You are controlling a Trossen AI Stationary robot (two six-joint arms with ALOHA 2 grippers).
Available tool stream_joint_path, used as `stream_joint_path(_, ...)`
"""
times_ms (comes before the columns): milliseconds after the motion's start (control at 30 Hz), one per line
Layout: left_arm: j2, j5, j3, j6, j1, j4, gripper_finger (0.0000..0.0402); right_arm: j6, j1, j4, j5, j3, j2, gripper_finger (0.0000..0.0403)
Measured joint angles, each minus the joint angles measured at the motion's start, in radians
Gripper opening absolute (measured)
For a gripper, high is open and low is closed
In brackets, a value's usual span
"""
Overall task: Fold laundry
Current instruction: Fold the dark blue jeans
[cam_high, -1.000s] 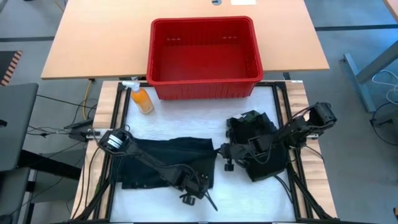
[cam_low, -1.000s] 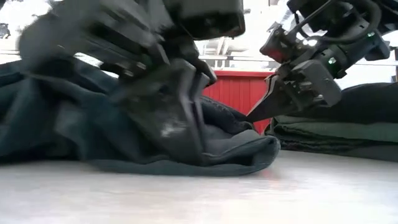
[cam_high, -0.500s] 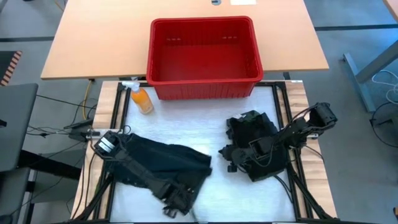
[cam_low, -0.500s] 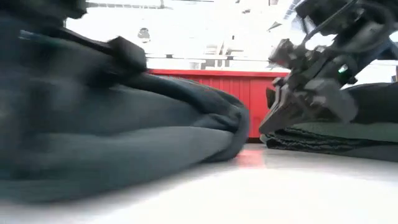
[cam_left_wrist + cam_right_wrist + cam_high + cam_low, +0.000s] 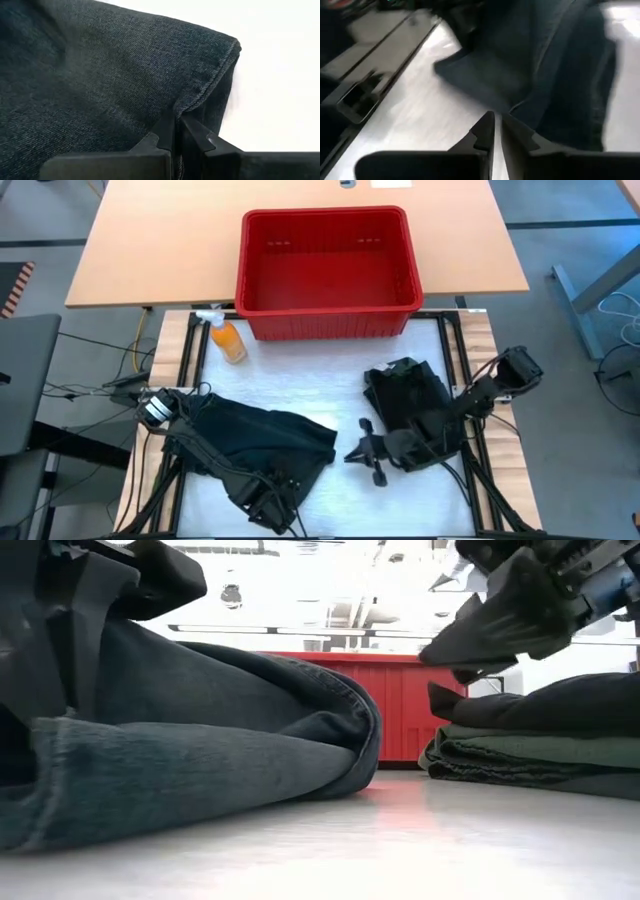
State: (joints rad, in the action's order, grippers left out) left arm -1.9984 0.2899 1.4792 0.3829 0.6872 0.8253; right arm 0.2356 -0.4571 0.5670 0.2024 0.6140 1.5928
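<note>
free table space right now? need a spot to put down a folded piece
Bare white mat shows between the red basket and the dark denim garment, beside the orange bottle, and in the gap between that garment and the folded stack. Crowded: front left under the left gripper, and around the right gripper.
</note>
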Motion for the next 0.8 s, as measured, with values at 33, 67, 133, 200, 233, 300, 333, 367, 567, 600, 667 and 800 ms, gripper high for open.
stream_joint_path(33,0.0,0.005,0.0,-0.008,0.0,0.0,0.0,0.002,-0.023,0.011,0.037,-0.001,0.0,0.0056)
stream_joint_path(67,0.0,0.012,0.0,-0.016,-0.001,-0.001,0.0,0.013,-0.044,0.018,0.092,-0.001,0.0,0.0059)
stream_joint_path(133,0.0,0.027,0.001,-0.031,-0.001,-0.001,0.0,0.066,-0.08,0.018,0.211,0.0,0.0,0.0067)
stream_joint_path(200,0.0,0.028,0.001,-0.043,-0.002,-0.003,0.0,0.132,-0.108,0.016,0.304,0.0,0.004,0.0078)
stream_joint_path(233,0.001,0.028,0.002,-0.046,-0.002,-0.004,0.0,0.157,-0.116,0.026,0.33,0.0,0.011,0.0086)
stream_joint_path(300,0.002,0.028,0.002,-0.051,-0.002,-0.004,0.0,0.176,-0.124,0.051,0.35,0.0,0.031,0.0107)
stream_joint_path(333,0.002,0.028,0.002,-0.058,-0.002,-0.004,0.0,0.186,-0.124,0.079,0.356,0.0,0.049,0.0119)
stream_joint_path(367,0.002,0.029,0.002,-0.064,-0.002,-0.004,0.0,0.198,-0.123,0.115,0.36,0.0,0.069,0.0133)
stream_joint_path(567,0.003,0.033,0.003,-0.075,-0.002,-0.003,0.0,0.254,-0.096,0.154,0.354,0.06,0.206,0.0227)
stream_joint_path(600,0.003,0.035,0.004,-0.076,-0.002,-0.003,0.0,0.275,-0.096,0.144,0.356,0.074,0.222,0.0238)
stream_joint_path(667,0.003,0.037,0.004,-0.076,-0.003,-0.003,0.0,0.316,-0.099,0.129,0.373,0.1,0.248,0.0251)
stream_joint_path(800,0.004,0.038,0.004,-0.09,-0.003,-0.003,0.0,0.379,-0.125,0.043,0.478,0.156,0.297,0.0251)
